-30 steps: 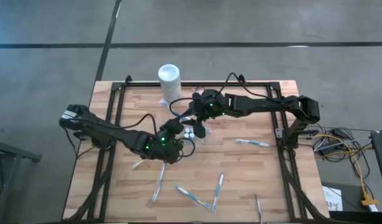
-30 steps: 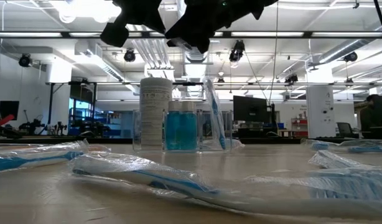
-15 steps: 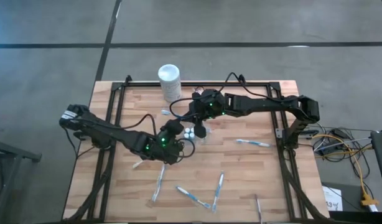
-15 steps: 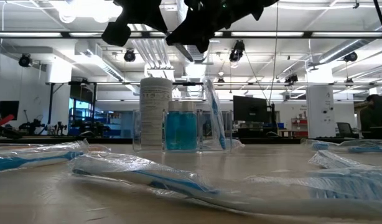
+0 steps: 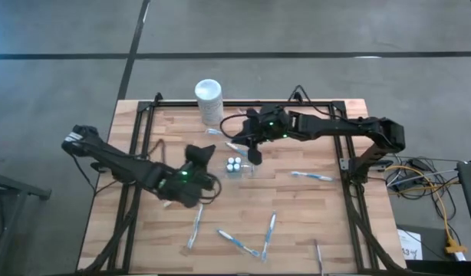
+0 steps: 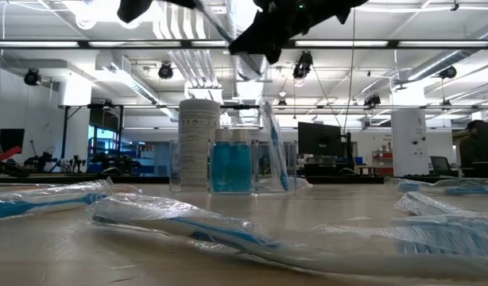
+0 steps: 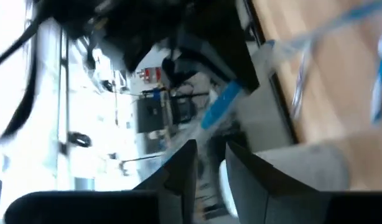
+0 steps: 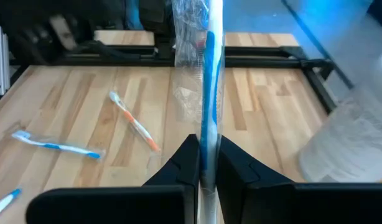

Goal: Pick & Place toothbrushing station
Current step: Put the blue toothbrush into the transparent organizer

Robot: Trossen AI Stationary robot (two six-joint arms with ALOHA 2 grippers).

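The toothbrushing station (image 5: 237, 165), that little clear cup, sits near the middle of the wooden table (image 5: 312, 222), and from table height (image 6: 232, 165) it shows blue inside with one wrapped brush leaning up out of it, right next to the white canister (image 6: 198, 143). From above, that canister (image 5: 209, 100) stands at the table's far edge, apart from the cup. Just beyond the cup on the far side hangs the right gripper (image 5: 251, 147), and its fingers are pinched tight on a wrapped blue toothbrush (image 8: 208, 93), the brush standing straight out from between the two fingers (image 8: 185, 163) in the wrist shot, plastic wrapper (image 8: 192, 37) and all. Over on the near-left of the cup, the left gripper (image 5: 195, 170) is off above the boards, fingers (image 7: 181, 171) a narrow way apart with nothing between them that I can make out. Scattered across the near half of the table: more wrapped brushes (image 5: 238, 242), one out to the right (image 5: 311, 176), and an orange-handled one (image 8: 135, 123) lying wrapped on the wood in the right wrist view.
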